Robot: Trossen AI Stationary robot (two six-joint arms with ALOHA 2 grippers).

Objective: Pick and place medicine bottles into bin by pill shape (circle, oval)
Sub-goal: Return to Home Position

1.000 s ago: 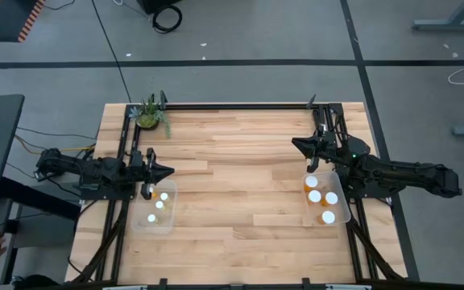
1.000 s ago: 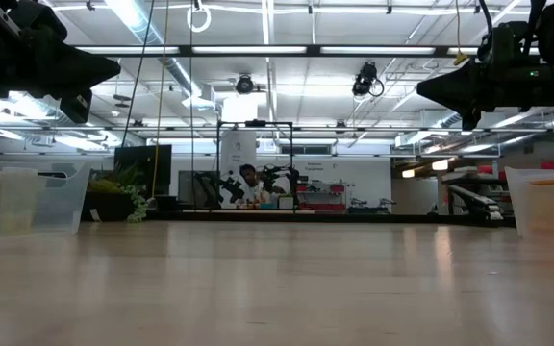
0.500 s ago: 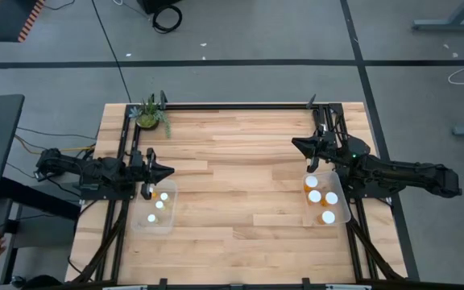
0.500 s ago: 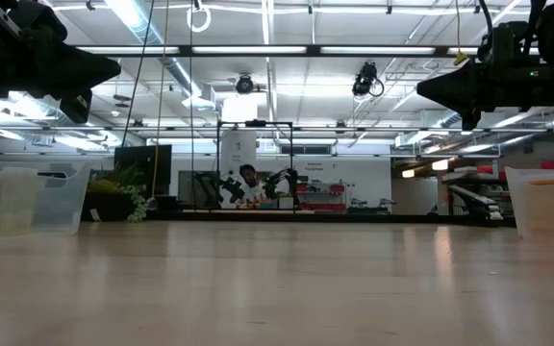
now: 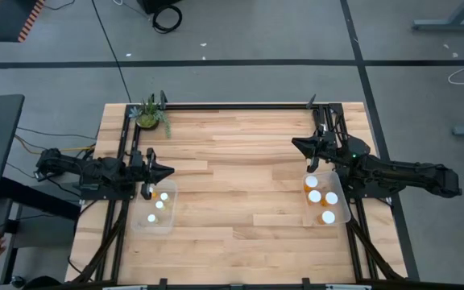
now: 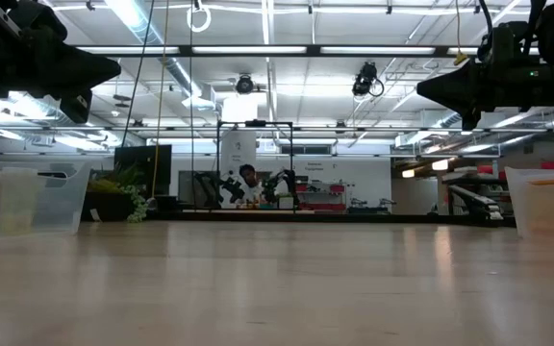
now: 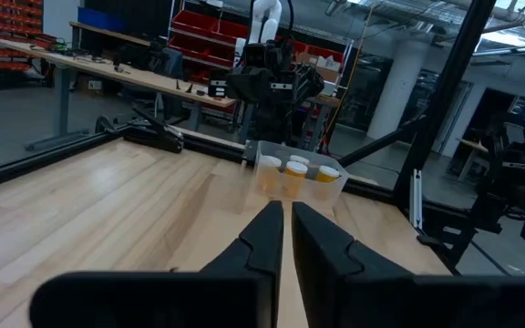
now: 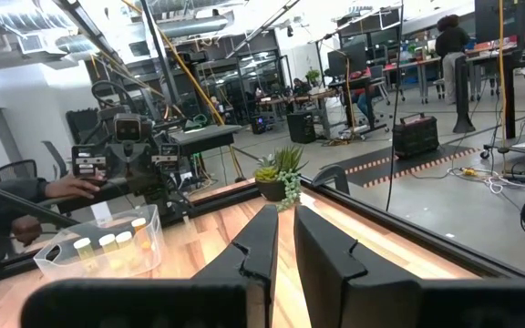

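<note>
High view: medicine bottles (image 5: 315,196) upright, caps skyward, inside two bins (image 5: 341,211)

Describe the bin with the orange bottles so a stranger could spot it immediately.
Seen from above, go to the right edge of the wooden table, where the right arm lies. Right by that arm sits a clear bin holding four white-capped bottles. Their bodies are orange, while the left bin, across the table, holds four pale bottles.
</note>
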